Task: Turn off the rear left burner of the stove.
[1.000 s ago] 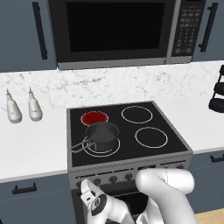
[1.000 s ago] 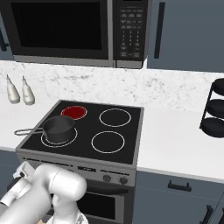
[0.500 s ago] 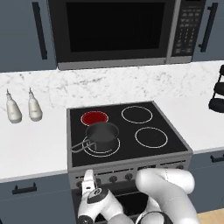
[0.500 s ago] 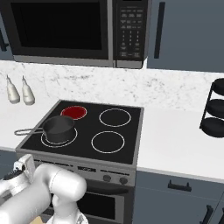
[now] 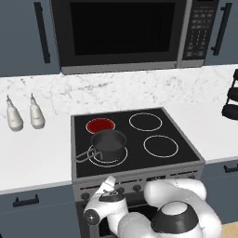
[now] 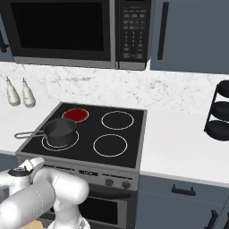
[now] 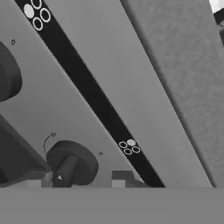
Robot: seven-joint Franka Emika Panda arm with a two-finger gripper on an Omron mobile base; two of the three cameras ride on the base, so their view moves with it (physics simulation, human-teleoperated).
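Pincer (image 7: 85,177): at stove (image 5: 139,179) front panel, fingertips flanking a dark knob (image 7: 72,162), gap wide. Burner (image 5: 100,124): glowing red, above and beyond pincer, behind pot (image 5: 108,142).

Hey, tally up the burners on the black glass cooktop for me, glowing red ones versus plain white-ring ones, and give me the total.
Glowing solid red burner: 1, the small rear left burner.
White-outline ring burners, unlit: 3, the rear right ring, the front right ring, and the front left ring under the dark round pot.
Total: 4 burners on the black glass stove.
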